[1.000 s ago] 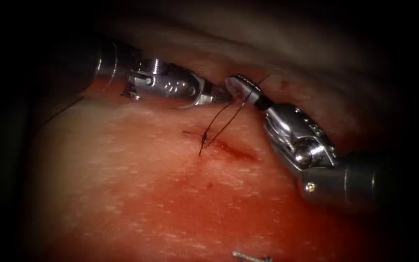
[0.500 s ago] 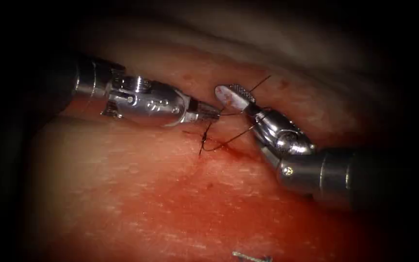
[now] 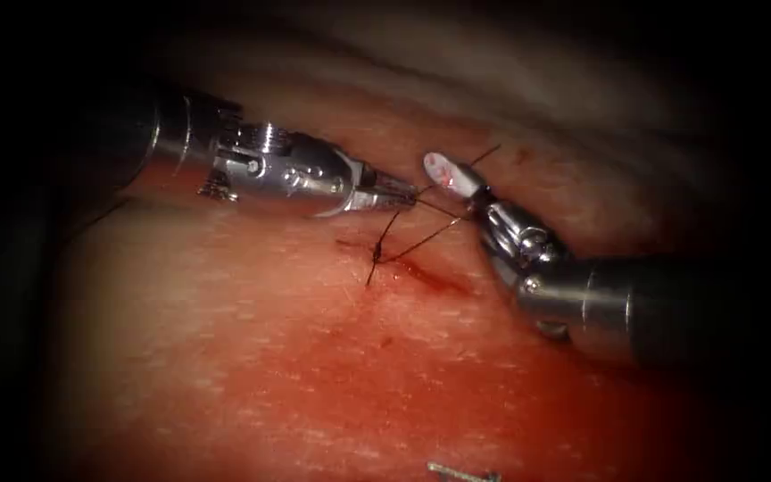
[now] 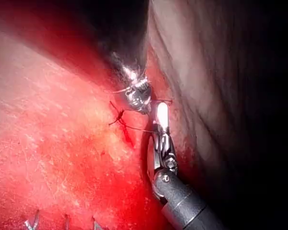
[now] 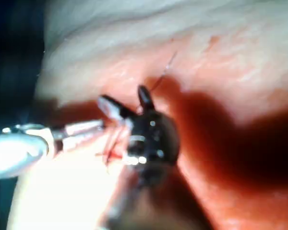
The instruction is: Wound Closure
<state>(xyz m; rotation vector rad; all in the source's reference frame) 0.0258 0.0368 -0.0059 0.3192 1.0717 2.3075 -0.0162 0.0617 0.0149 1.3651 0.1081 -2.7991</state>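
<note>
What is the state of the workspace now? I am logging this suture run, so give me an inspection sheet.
Surface: the tissue, wet with red fluid.
Job's things: the cut; a stitch at its left end; the thread rises from the stitch to both tools.
Clutter: small metal pins at the tissue's near edge.
Grippers: the left tool looks shut on the thread, above the stitch; the right tool is open and grips nothing, with thread running across it.
Cables: nothing seen.
Surroundings: dark beyond the tissue.
</note>
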